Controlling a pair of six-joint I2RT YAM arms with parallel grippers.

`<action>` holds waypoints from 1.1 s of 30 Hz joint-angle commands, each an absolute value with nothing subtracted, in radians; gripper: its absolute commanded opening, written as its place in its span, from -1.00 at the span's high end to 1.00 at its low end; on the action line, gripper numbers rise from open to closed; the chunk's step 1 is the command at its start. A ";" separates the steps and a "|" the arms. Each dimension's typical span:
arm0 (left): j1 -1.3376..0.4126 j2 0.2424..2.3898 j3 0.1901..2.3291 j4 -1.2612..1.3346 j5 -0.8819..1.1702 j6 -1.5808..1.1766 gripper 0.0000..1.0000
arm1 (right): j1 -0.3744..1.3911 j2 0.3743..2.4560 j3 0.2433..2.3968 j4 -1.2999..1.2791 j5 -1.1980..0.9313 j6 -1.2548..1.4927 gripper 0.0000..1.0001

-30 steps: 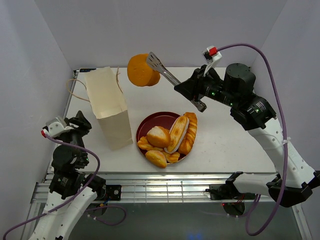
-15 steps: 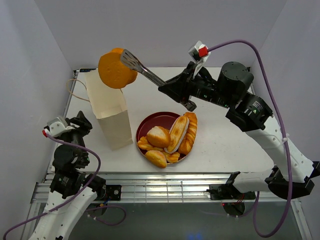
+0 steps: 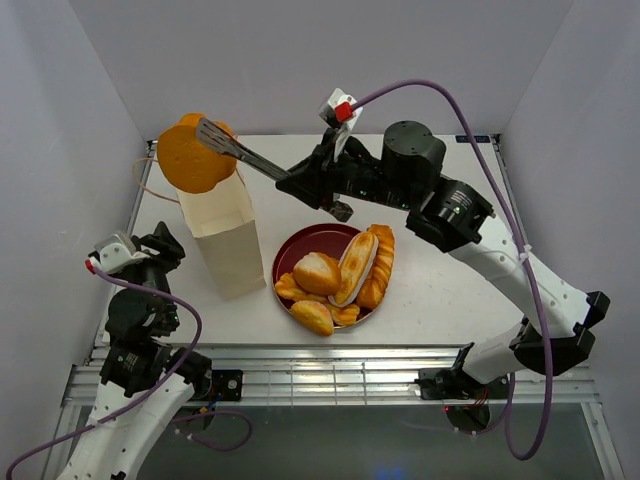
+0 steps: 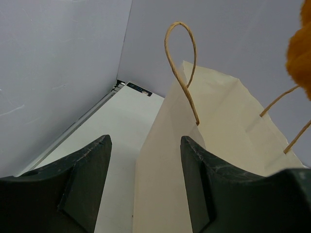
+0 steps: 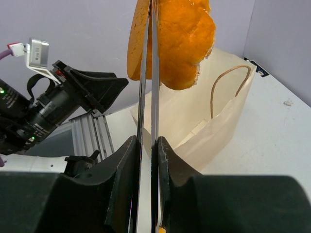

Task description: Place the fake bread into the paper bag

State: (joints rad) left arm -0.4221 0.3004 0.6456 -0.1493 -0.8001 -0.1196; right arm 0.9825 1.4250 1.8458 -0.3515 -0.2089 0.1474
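Observation:
My right gripper [image 3: 322, 186] is shut on metal tongs [image 3: 243, 154], and the tongs pinch a thick round golden-orange bun [image 3: 190, 160] in the air, right over the open top of the pale beige paper bag [image 3: 222, 225]. In the right wrist view the gripper [image 5: 148, 150] clamps the tongs [image 5: 148, 87], with the bun [image 5: 182, 43] above the bag's mouth [image 5: 214, 116]. Several more breads [image 3: 340, 270] lie on the dark red plate [image 3: 300, 240]. My left gripper [image 3: 160, 245] is open and empty, left of the bag. In the left wrist view [image 4: 146, 184] it faces the bag [image 4: 218, 145].
The bag stands upright at the left of the white table, its string handles [image 4: 182, 63] sticking up. The plate sits just right of the bag. White walls enclose the table on the left, the back and the right.
My right arm has swung the tongs and the bun leftward, from above the table's back middle to over the bag's top. The left arm has not moved.

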 commanded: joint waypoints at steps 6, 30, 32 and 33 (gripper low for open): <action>-0.426 0.311 0.641 -0.146 -0.782 -0.117 -0.38 | 0.989 1.499 1.873 -0.241 -0.187 0.104 0.85; -0.428 0.302 0.644 -0.150 -0.776 -0.123 -0.39 | 0.989 1.608 1.819 -0.238 -0.113 0.084 0.47; -0.428 0.301 0.644 -0.149 -0.776 -0.124 -0.39 | 0.989 1.611 1.818 -0.239 -0.114 0.086 0.37; -0.428 0.299 0.643 -0.150 -0.776 -0.123 -0.39 | 0.989 1.611 1.818 -0.239 -0.115 0.087 0.34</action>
